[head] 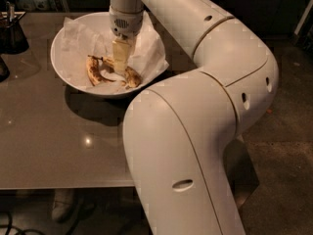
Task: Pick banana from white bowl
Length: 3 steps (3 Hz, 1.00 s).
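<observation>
The white bowl [63, 67], lined with crumpled white paper, stands at the back of the grey table. Two bananas lie in it. The longer speckled banana [131, 77] curves from the bowl's middle to its front right. A shorter, darker banana [93, 71] lies to its left. My gripper [120, 60] hangs straight down from the wrist into the bowl. It is right over the middle of the longer banana and hides part of it. I cannot tell whether it touches the banana.
A dark wire container [11, 31] stands at the table's back left, and another dark object [2, 67] shows at the left edge. The table's front edge [63, 186] runs below. My large white arm fills the right half of the view.
</observation>
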{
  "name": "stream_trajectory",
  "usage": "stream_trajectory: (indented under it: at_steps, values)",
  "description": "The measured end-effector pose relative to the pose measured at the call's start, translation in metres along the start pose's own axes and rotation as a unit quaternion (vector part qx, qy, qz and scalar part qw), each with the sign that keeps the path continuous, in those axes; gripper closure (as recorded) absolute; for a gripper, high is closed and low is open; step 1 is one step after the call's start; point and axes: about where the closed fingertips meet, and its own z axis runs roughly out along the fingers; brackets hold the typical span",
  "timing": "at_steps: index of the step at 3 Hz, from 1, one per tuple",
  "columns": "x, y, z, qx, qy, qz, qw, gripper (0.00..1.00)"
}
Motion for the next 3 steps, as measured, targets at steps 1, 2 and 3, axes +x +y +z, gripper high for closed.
stream_trajectory:
  at_steps: [1, 2, 3]
  values:
    - [-0.0004, -0.0017, 0.0017, -0.005, -0.005, 0.007, 0.9999, 0.46]
    - [0.0021, -0.0027, 0.0025, -0.010, -0.007, 0.021, 0.9997, 0.51]
    - [0.0040, -0.0021, 0.0038, -0.014, -0.005, 0.035, 0.9993, 0.48]
